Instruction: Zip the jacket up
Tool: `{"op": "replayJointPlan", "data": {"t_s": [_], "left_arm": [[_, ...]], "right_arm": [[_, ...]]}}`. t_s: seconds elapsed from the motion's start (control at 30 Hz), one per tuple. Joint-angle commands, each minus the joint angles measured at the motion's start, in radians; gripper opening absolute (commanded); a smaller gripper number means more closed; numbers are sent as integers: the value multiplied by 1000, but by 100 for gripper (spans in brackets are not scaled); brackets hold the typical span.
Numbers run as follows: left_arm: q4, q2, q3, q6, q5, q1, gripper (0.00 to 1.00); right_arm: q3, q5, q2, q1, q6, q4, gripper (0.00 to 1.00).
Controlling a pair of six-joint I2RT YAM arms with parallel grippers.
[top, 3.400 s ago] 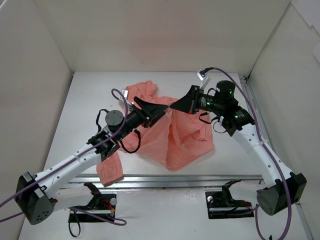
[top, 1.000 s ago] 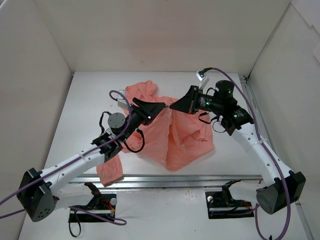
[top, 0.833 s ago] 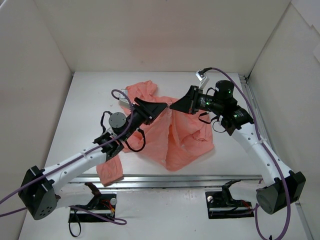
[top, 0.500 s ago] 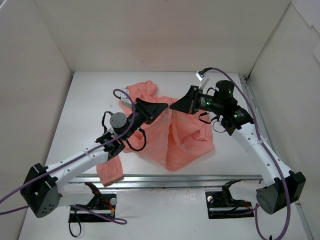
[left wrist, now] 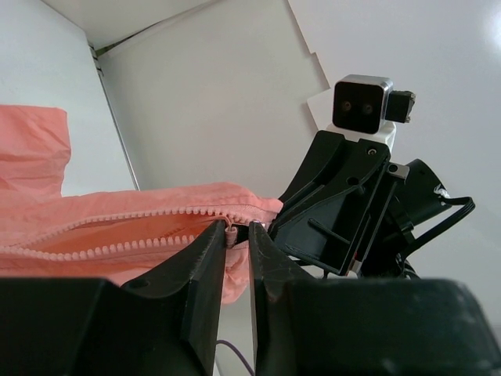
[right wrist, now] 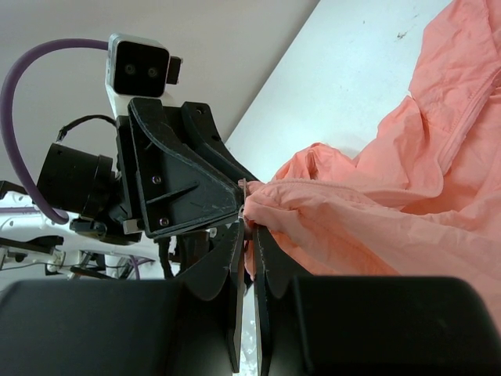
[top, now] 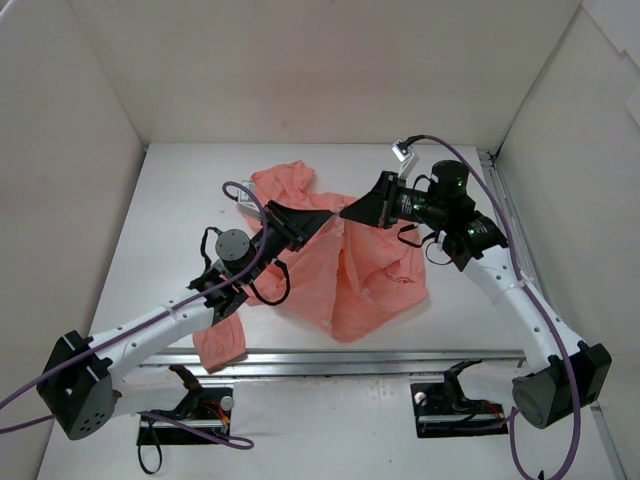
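Note:
The salmon-pink jacket [top: 345, 275] lies crumpled in the middle of the table, with one edge lifted. My two grippers meet tip to tip above it. My right gripper [top: 347, 212] is shut on the jacket's end by the zip [right wrist: 391, 204], jaws pinching a fold [right wrist: 249, 227]. My left gripper [top: 326, 217] faces it. Its jaws stand slightly apart [left wrist: 237, 227], with the small pink zip pull [left wrist: 231, 234] between them, against the left finger. The two rows of zip teeth [left wrist: 117, 231] spread apart away from the pull.
A sleeve [top: 220, 340] hangs toward the metal rail [top: 380, 355] at the table's near edge. The other sleeve lies toward the back. White walls enclose the table on three sides. Purple cables loop near both wrists.
The left arm's elbow and base link have shifted slightly. Both gripper tips stay together over the jacket, and the right arm has not moved.

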Motion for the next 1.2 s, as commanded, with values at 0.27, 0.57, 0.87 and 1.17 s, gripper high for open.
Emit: {"op": "replayJointPlan", "data": {"t_s": [0.27,0.57,0.87,1.17], "left_arm": [[94,-37,-1,47,-4,5,0],[111,-41,-6,115,-12,5,0],[180,-37,-54,133,-18,23,0],[184,-38,-89,135,-6,66,0]], "right_arm": [[26,-50,-41,-6,14,88,0],[23,-96,-57,-6,52,84,0],[34,-124,-66,-7,77,84,0],[46,-129,-80,-22,74,81,0]]}}
